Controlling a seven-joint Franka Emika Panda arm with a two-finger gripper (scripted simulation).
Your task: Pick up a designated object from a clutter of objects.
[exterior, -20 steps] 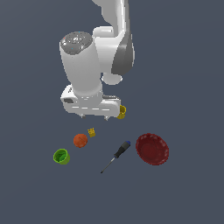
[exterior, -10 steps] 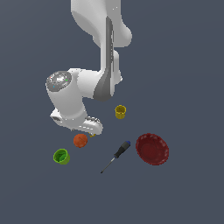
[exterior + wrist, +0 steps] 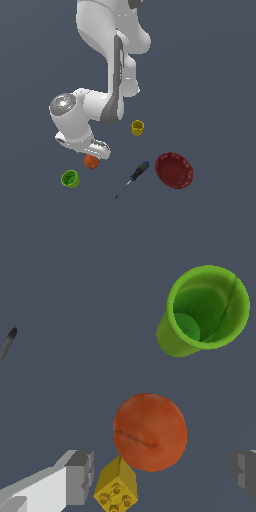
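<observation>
Currently my gripper (image 3: 162,476) is spread wide: in the wrist view one finger (image 3: 75,477) and the other (image 3: 244,472) sit well apart with the tiny yellow block between their tips, and the orange-red ball (image 3: 150,432) lies in the span just ahead of them, touching neither. The exterior view can't confirm any of that, since my arm's wrist housing (image 3: 80,125) covers the fingers; it only shows the hand low over the ball (image 3: 91,161), which peeks out from under the housing's near edge. Only the wrist view picks up the tiny yellow block (image 3: 116,489), studded face up, right against the ball on the finger side; in the exterior view it's hidden behind my arm. The green cup (image 3: 202,311) stands upright and open, near the ball but apart from it, on the far side from my fingers; the exterior view puts it (image 3: 70,178) nearer the camera and toward the exterior view's left of the ball. The wrist view catches just the tip of the screwdriver (image 3: 7,344) at its edge, whereas the exterior view shows it whole (image 3: 133,178), black-and-blue handle and all, to the ball's right. Only the exterior view has the yellow cup (image 3: 138,128), farther back, and the dark red bowl (image 3: 174,170), right of the screwdriver, both well apart from the ball.
</observation>
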